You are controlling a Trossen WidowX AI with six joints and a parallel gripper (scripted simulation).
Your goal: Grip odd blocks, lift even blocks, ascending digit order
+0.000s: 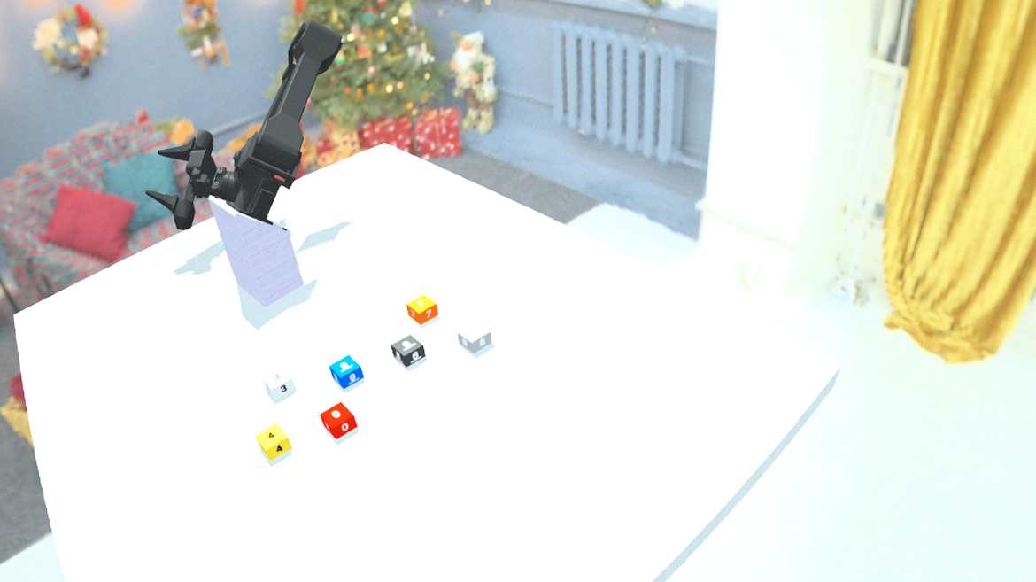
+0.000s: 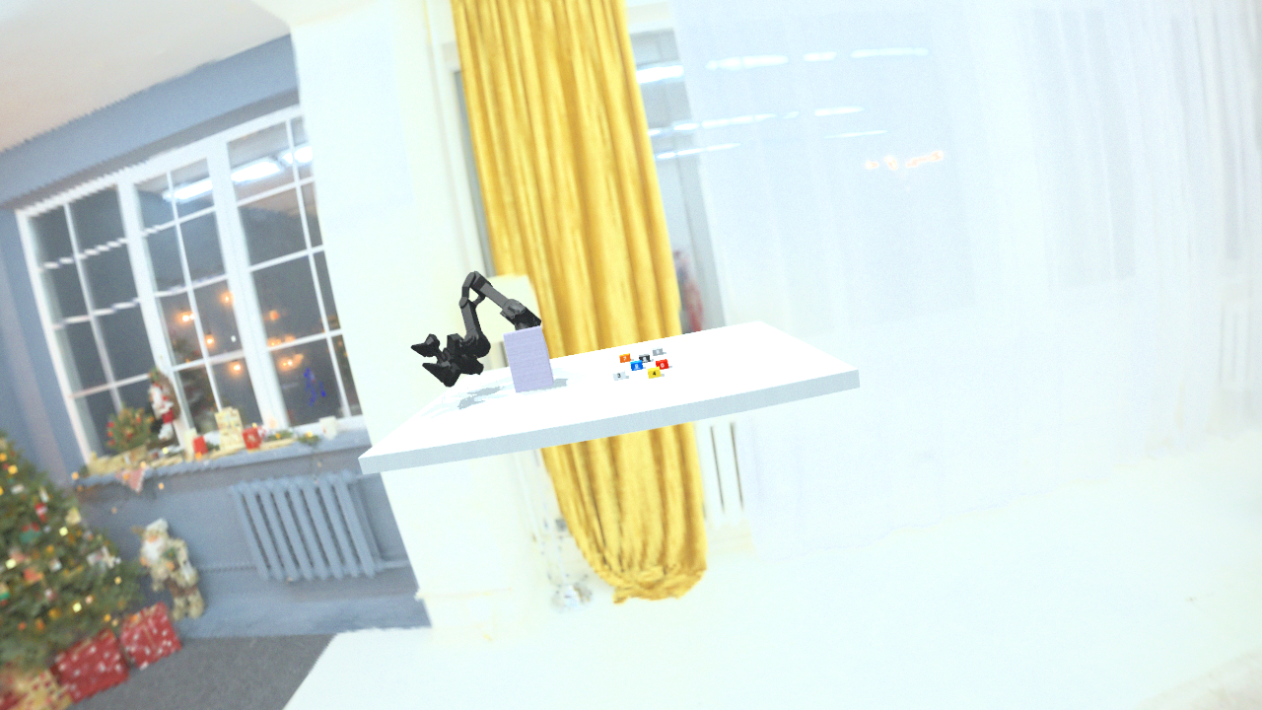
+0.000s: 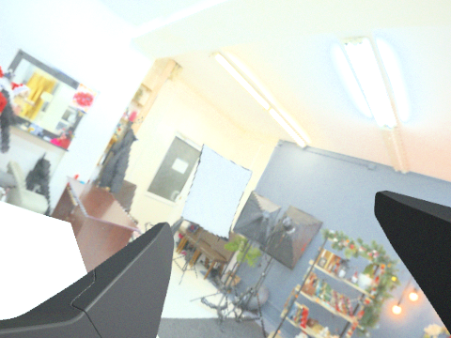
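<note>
A red block [image 1: 339, 421] [image 2: 663, 363] shows 0, a white block [image 1: 279, 387] [image 2: 619, 376] shows 3, a yellow block [image 1: 273, 442] [image 2: 654, 373] shows 4, and an orange block [image 1: 421, 310] [image 2: 624, 358] shows 7. The digits on the blue block [image 1: 346, 372] [image 2: 636, 365], the black block [image 1: 408, 350] [image 2: 645, 358] and the pale grey block [image 1: 474, 339] [image 2: 658, 352] are too small to tell surely. All stand apart on the table. My gripper [image 1: 153, 173] [image 2: 418, 356] [image 3: 272, 218] is open and empty, raised far from the blocks and facing away from them.
A tall lilac box [image 1: 262, 258] [image 2: 529, 360] stands on the white table [image 1: 516, 488] [image 2: 749, 371], between my gripper and the blocks. In the top view the arm reaches just above and behind it. The wrist view shows the room and a table corner, but no blocks.
</note>
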